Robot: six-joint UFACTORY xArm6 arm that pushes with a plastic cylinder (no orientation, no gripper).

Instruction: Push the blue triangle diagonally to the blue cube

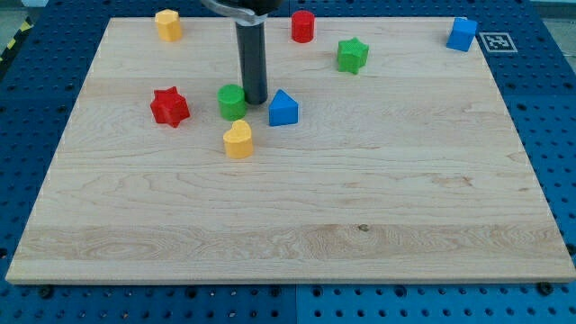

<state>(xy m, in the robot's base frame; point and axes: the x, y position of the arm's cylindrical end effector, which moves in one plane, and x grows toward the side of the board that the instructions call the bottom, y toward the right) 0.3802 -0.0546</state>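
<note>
The blue triangle (283, 108) sits on the wooden board a little left of centre, toward the view's top. The blue cube (462, 33) stands at the board's top right corner, far up and to the right of it. My tip (256, 100) rests on the board just left of the blue triangle, between it and a green cylinder (232, 102), close to both.
A yellow heart-shaped block (238, 139) lies just below the green cylinder. A red star (169, 106) is to the left. A green star (352, 55), a red cylinder (302, 26) and a yellow block (167, 24) lie near the top edge. An ArUco marker (494, 40) sits right of the blue cube.
</note>
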